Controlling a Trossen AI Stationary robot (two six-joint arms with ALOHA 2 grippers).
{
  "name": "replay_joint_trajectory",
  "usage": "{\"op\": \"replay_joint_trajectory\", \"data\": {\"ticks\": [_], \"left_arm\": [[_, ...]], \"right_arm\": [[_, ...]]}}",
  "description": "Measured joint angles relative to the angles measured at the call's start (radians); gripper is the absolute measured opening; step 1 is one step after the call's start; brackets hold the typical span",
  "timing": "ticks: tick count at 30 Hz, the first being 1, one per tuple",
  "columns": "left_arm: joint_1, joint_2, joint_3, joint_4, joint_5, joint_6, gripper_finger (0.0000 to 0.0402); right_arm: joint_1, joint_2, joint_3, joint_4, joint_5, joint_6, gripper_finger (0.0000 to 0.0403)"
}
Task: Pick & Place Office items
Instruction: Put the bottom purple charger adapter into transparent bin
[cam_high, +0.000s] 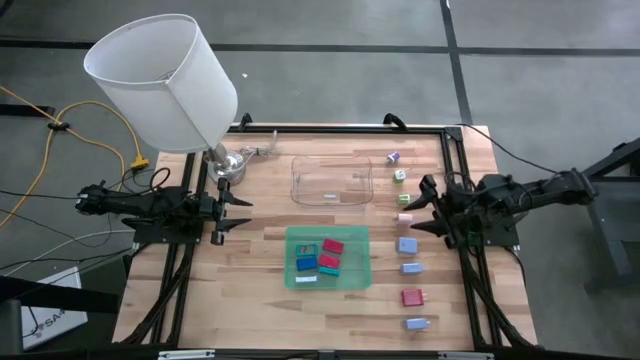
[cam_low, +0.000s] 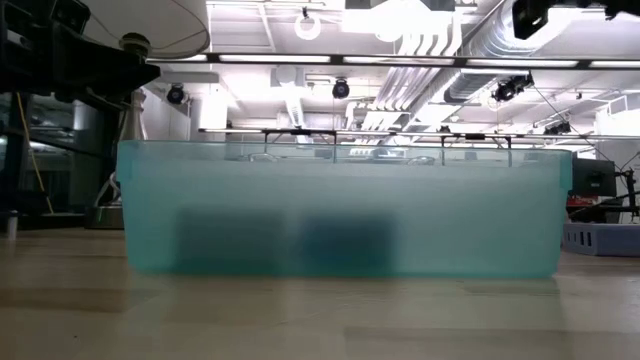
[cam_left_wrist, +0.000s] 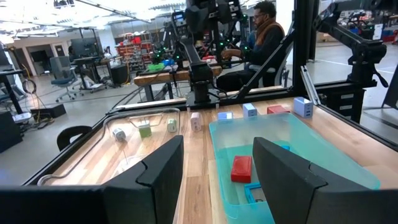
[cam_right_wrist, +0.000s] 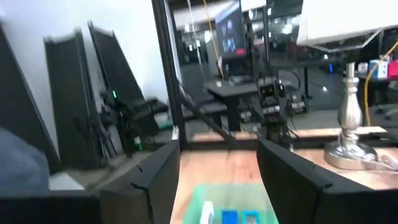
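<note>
Overhead arrangement, read from left to right. The left gripper rests over the table's left edge, fingers half open and holding nothing, below a white drum-shaded lamp on a chrome base. At table centre lies a clear plastic tray, apparently empty, though its transparency makes this uncertain. In front of it sits a green translucent tray holding several office items: 2 red flat blocks, blue and teal blocks and a white flat piece. To the right, a column of loose items runs along the wooden tabletop: a purple cube, 2 green cubes, a pink block, 2 pale blue blocks, a red block and a further pale blue block. The right gripper hovers just beside the pink block, fingers parted, empty.
</note>
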Motion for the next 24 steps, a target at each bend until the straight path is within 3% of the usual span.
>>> {"op": "replay_joint_trajectory", "data": {"ticks": [8, 13, 24], "left_arm": [[0.000, 0.000, 0.000, 0.000, 0.000, 0.000, 0.0186], [0.000, 0.000, 0.000, 0.000, 0.000, 0.000, 0.0186], [0.000, 0.000, 0.000, 0.002, 0.000, 0.000, 0.0186]], "right_arm": [[0.096, 0.089, 0.098, -0.043, -0.003, -0.109, 0.0201], [0.188, 0.124, 0.126, -0.093, 0.153, -0.183, 0.0201], [0.354, 0.224, 0.133, -0.110, 0.449, -0.182, 0.0201]]}}
